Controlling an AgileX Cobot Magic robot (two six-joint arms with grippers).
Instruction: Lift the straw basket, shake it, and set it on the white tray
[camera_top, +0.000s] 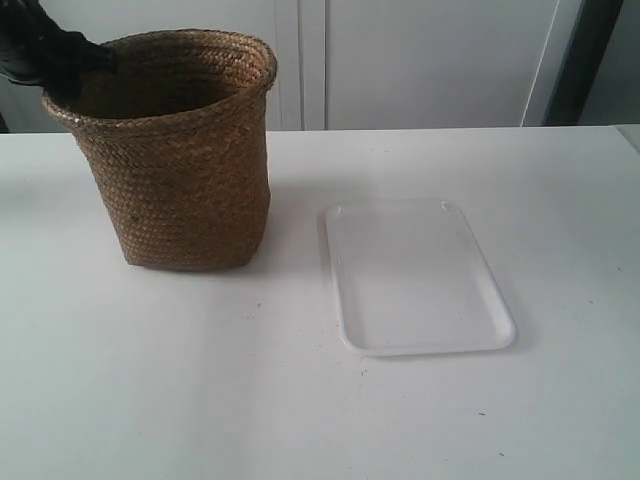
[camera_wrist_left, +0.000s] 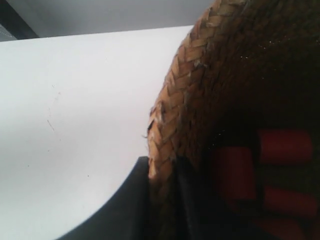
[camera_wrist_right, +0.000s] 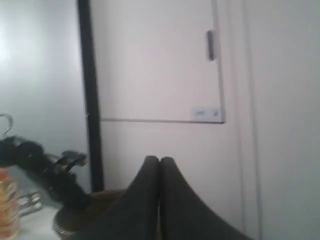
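The left gripper pinches the basket rim. The tray lies just beside the basket, opposite that grip. The right gripper looks closed, empty.

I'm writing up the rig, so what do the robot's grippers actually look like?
Both are plain black. The right gripper has two smooth fingers tapering to rounded tips. The left gripper shows similar dark, smooth-sided fingers. No markings, labels or cables show on them.
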